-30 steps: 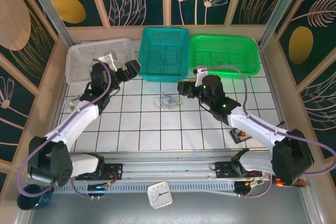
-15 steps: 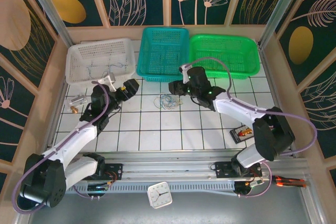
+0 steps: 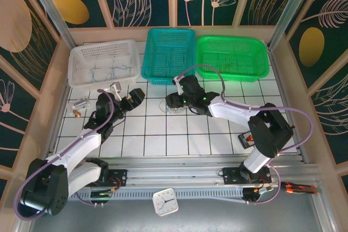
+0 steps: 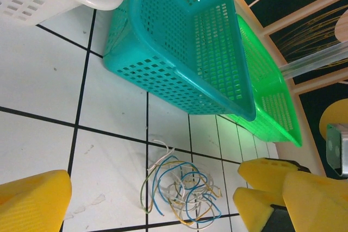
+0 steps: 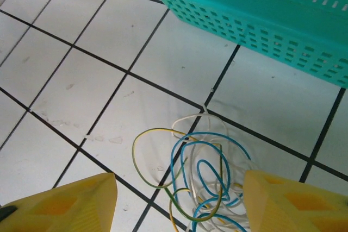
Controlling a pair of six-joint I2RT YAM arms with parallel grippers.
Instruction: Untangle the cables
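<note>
The cables (image 5: pixel 202 175) are thin white, blue and yellow-green wires in a small loose tangle on the white tiles, seen also from the left wrist (image 4: pixel 179 186). My right gripper (image 5: pixel 179 202) is open, a yellow finger on each side of the tangle and just above it. From above, that gripper (image 3: pixel 172 101) covers most of the cables (image 3: pixel 165 107). My left gripper (image 3: pixel 134 97) is open a short way to their left, facing them, with nothing held. Its near finger (image 4: pixel 33 202) shows at the lower left.
Three baskets stand along the back: white (image 3: pixel 81 58) with thin wires in it, teal (image 3: pixel 169 74) and green (image 3: pixel 232 74). The teal basket's wall (image 5: pixel 261 20) is close behind the tangle. A small metal part (image 3: pixel 80 104) lies at the left.
My right gripper has swung left from the middle right to just over the tangle. My left gripper has come away from the white basket towards the cables.
</note>
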